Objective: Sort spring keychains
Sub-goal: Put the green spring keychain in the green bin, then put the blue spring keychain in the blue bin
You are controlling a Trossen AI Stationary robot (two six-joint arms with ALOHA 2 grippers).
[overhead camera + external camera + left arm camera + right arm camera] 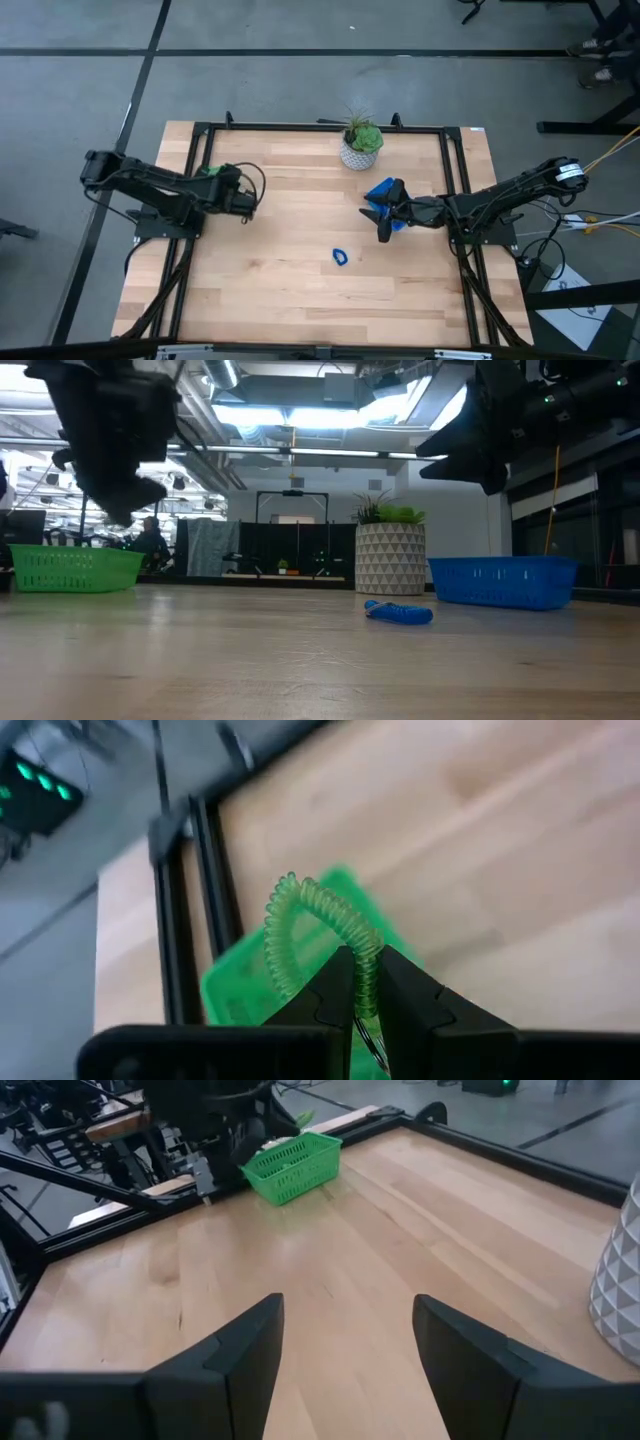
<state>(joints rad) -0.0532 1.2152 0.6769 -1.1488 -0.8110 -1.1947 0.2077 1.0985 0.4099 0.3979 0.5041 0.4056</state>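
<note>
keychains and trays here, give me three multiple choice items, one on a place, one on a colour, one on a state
1. Where does the blue keychain lie?
A. on the bare table, between the arms
B. in the blue tray
C. against the plant pot

2. What colour is the keychain in the left gripper?
A. blue
B. light green
C. red

3. How does the right gripper stand?
A. shut on a keychain
B. shut with nothing in it
C. open with nothing in it

Answers:
1 A: the high view shows it alone on the wood, apart from the blue tray and the pot.
2 B: the left wrist view shows a light green coil pinched between the fingers, over the green tray.
3 C: the right wrist view shows its fingers spread with only table between them.
</note>
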